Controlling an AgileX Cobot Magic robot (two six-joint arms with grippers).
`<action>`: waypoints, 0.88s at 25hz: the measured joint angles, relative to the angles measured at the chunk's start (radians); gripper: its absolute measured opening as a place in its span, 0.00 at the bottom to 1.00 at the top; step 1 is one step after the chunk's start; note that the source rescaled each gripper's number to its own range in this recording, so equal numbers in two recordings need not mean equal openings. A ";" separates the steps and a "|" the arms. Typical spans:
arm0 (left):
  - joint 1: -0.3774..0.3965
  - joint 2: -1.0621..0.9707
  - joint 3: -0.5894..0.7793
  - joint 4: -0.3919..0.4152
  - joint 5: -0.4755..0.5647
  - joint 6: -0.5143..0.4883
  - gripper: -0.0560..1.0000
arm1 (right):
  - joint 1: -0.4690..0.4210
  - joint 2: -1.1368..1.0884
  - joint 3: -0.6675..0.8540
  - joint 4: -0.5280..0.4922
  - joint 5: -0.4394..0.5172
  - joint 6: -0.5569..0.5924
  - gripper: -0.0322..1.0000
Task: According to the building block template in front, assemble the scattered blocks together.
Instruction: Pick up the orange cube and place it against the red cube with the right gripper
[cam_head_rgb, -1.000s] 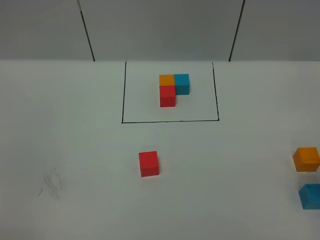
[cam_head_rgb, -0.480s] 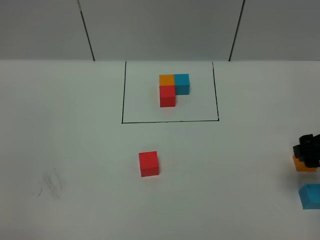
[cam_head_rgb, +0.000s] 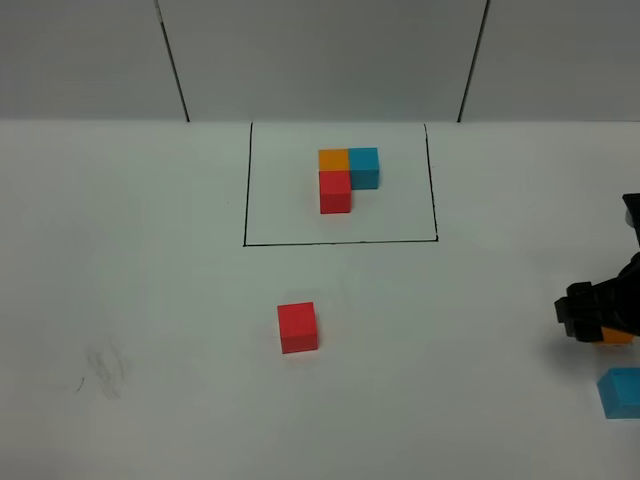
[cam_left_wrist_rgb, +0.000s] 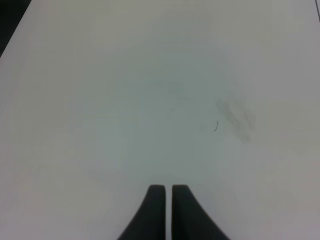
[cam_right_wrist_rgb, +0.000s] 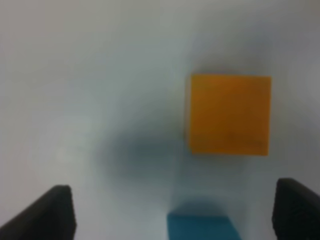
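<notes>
One second has brought the right gripper (cam_right_wrist_rgb: 172, 210), jaws wide apart, over the orange block (cam_right_wrist_rgb: 230, 115) beside the blue block (cam_head_rgb: 620, 392), well apart from the template (cam_head_rgb: 345, 178), so a first grasp looks near; the left gripper (cam_left_wrist_rgb: 168, 190) rests with jaws together.

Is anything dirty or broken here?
Nothing looks broken. Only a faint grey smudge with a tiny dark mark beside it dirties the white table, on its left side, toward the camera.

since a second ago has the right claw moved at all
Yes. The right claw entered from the right edge and now covers most of the orange block, reaching further left than the loose blue block.
</notes>
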 joint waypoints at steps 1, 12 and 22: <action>0.000 0.000 0.000 0.000 0.000 0.000 0.06 | 0.000 0.013 0.000 0.001 -0.006 0.000 0.87; 0.000 0.000 0.000 0.000 0.000 0.000 0.06 | 0.000 0.125 -0.005 -0.018 -0.110 0.000 0.87; 0.000 0.000 0.001 0.001 0.000 0.000 0.06 | 0.000 0.143 -0.010 -0.070 -0.155 -0.001 0.87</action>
